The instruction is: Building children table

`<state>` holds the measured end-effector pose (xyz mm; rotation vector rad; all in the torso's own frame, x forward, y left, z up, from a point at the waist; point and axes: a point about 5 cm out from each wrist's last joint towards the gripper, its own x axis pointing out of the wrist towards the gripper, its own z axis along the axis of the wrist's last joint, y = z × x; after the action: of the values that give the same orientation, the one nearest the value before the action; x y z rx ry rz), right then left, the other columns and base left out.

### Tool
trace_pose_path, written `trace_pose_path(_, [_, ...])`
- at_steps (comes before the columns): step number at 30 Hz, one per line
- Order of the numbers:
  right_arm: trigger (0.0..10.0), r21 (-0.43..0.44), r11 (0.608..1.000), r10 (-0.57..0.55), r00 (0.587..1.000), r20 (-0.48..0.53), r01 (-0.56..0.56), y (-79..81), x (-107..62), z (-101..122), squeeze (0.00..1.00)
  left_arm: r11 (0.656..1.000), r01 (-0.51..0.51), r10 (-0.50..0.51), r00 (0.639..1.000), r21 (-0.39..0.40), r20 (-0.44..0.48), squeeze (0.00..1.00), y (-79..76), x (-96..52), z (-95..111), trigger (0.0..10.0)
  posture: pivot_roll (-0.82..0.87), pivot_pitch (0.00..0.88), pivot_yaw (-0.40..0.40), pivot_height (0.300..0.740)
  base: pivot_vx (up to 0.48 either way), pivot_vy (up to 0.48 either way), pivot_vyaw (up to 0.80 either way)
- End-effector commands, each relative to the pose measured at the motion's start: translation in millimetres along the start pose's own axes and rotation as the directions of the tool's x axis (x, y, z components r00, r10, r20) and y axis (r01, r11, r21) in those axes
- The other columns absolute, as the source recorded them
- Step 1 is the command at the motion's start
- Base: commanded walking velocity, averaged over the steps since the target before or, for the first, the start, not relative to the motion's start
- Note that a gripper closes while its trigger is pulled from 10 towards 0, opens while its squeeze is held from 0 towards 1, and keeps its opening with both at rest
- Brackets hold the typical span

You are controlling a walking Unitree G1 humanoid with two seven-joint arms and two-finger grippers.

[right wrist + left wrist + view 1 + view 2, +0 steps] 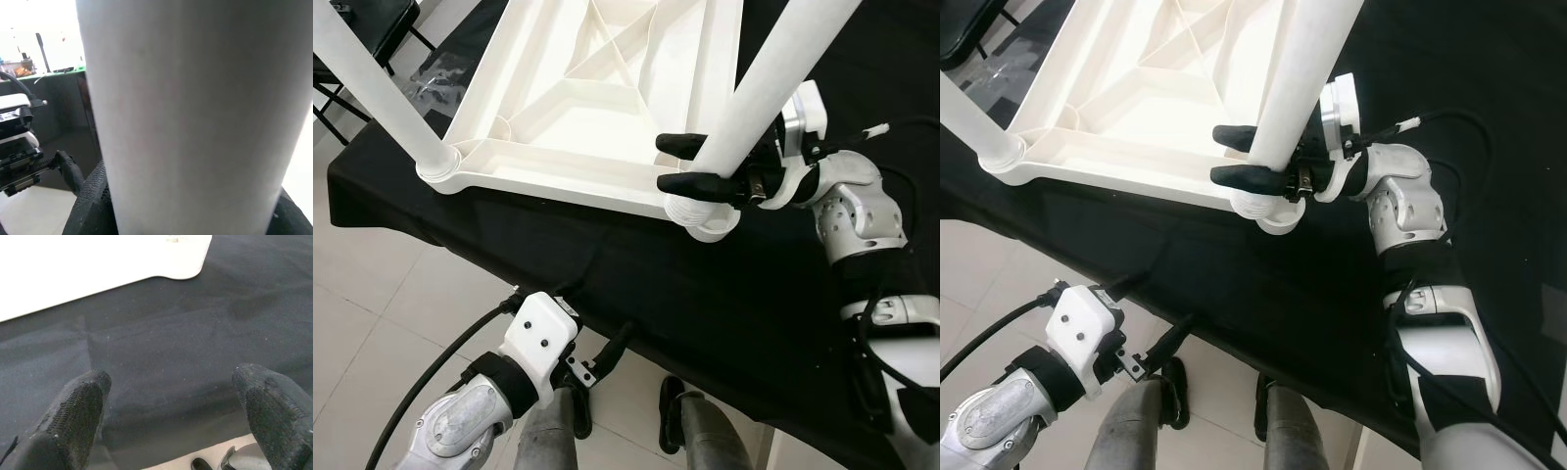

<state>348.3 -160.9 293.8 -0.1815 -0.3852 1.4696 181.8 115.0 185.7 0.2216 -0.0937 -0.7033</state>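
At the far left, a black chair stands on the pale tiled floor beyond the edge of the counter, which is draped in black cloth. The left gripper hangs low beside that draped front edge, its fingers spread wide apart and holding nothing — only the dark cloth lies ahead of them. On the counter the white plastic children's tabletop lies upside down, ribbed underside up. A white leg stands in its near-left corner socket. Further right, a second white leg is held just above the near-right corner socket, leaning slightly. The right gripper reaches in from the right just above that socket — its two black fingers are clamped on either side of the leg, pressing its surface. The robot's silver right arm stretches over the black cloth behind it.
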Motion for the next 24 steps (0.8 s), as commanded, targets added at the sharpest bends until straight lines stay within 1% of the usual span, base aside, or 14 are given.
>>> trace_pose_path(1, [10.0, 0.044, 0.999, -0.029, 0.998, -0.06, 0.032, -1.9, -15.8, -9, 0.0, 1.0, 0.027, -0.027, 0.999, -0.007, -0.032, 0.0, -5.5, -4.9, -1, 10.0, 0.17, 0.483, 0.0, 0.74, 0.0, 0.0, 0.0])
trace_pose_path(2, [10.0, 0.044, 0.999, -0.029, 0.998, -0.06, 0.032, -1.9, -15.8, -9, 0.0, 1.0, 0.027, -0.027, 0.999, -0.007, -0.032, 0.0, -5.5, -4.9, -1, 10.0, 0.17, 0.483, 0.0, 0.74, 0.0, 0.0, 0.0])
trace_pose_path(4, [10.0, 0.037, 0.998, -0.04, 0.997, -0.065, 0.043, -5.1, -23.2, -3, 0.0, 1.0, 0.027, -0.027, 0.999, -0.008, -0.035, 0.0, -6.5, -5.7, -1, 10.0, 0.17, 0.484, 0.001, 0.74, 0.0, 0.0, 0.0])
trace_pose_path(7, [10.0, 0.035, 0.999, -0.039, 0.997, -0.064, 0.041, -5.6, -25.5, -1, 0.0, 1.0, 0.027, -0.028, 0.999, -0.008, -0.036, 0.0, -6.8, -6.1, -1, 10.0, 0.17, 0.484, 0.001, 0.74, 0.0, 0.0, 0.0])
trace_pose_path(10, [10.0, 0.036, 0.999, 0.002, 0.996, -0.088, 0.001, -2.6, -35.9, 5, 0.0, 0.999, 0.037, -0.037, 0.998, -0.013, -0.043, 0.0, -9.2, -7.8, -1, 10.0, 0.17, 0.49, 0.006, 0.74, 0.0, 0.0, 0.0])
trace_pose_path(14, [10.0, 0.055, 0.998, 0.02, 0.994, -0.104, -0.014, 0.8, -37.8, 4, 0.0, 0.999, 0.039, -0.04, 0.998, -0.015, -0.052, 0.0, -9.8, -8.2, -2, 10.0, 0.17, 0.489, 0.006, 0.74, 0.0, 0.0, 0.0])
trace_pose_path(21, [10.0, 0.082, 0.995, 0.068, 0.992, -0.11, -0.059, 7.6, -34.1, 1, 0.0, 0.999, 0.046, -0.047, 0.997, -0.017, -0.059, 0.0, -11.0, -8.4, -2, 10.0, 0.17, 0.489, 0.009, 0.74, 0.0, 0.0, 0.0])
trace_pose_path(24, [10.0, 0.082, 0.995, 0.071, 0.991, -0.113, -0.062, 7.7, -33.9, 1, 0.0, 0.999, 0.047, -0.048, 0.997, -0.016, -0.058, 0.0, -11.1, -7.8, -2, 10.0, 0.17, 0.487, 0.009, 0.74, 0.0, 0.0, 0.0])
